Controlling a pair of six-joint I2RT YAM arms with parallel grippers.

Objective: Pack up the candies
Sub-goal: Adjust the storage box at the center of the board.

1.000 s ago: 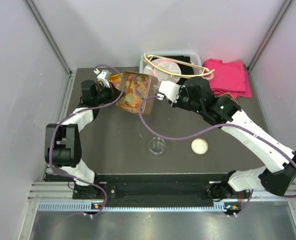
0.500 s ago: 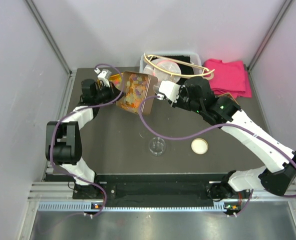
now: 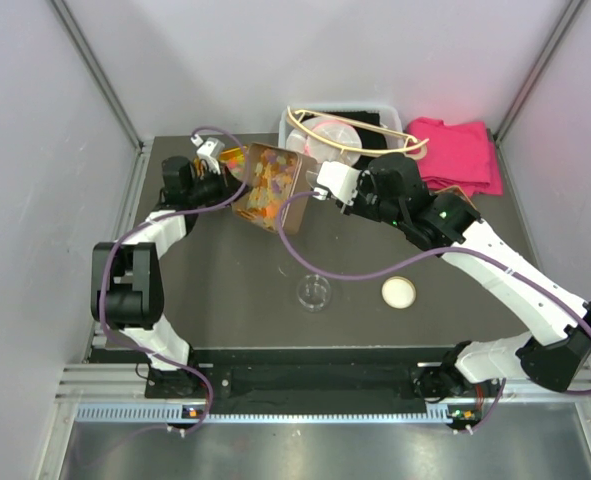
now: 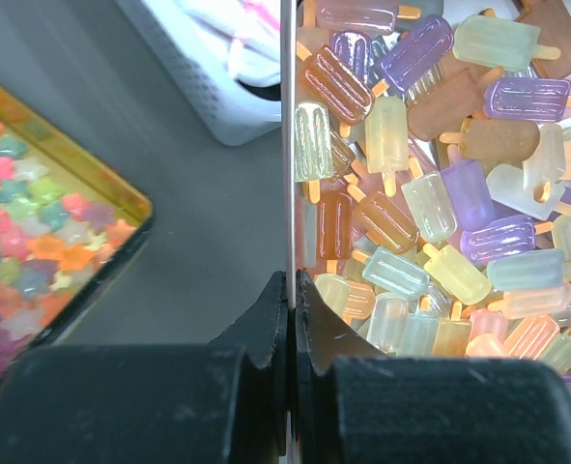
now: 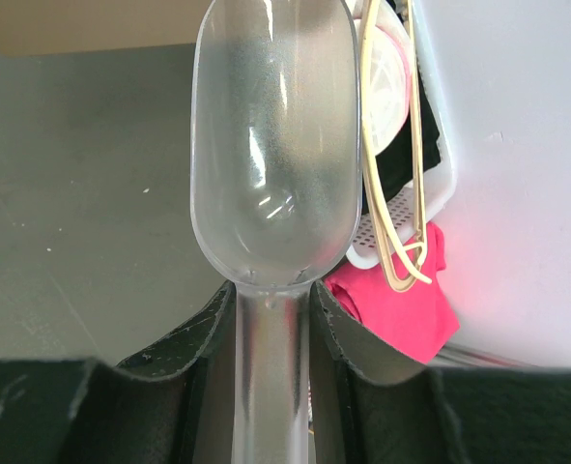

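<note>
Nearest on the bench (image 3: 225, 290), a small clear jar (image 3: 313, 292) stands beside a white lid (image 3: 398, 292). Farther back, the left pincer (image 4: 292, 287) clamps the wall of a box (image 3: 270, 190) full of candies (image 4: 430, 193). The box is close to the empty scoop (image 5: 273, 145) gripped by the right pincer (image 5: 271, 300), so scooping seems near. A basket (image 3: 390, 112) sits beyond.

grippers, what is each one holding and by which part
The right gripper holds the clear scoop by its handle; the left gripper pinches the candy box by its wall edge.
</note>
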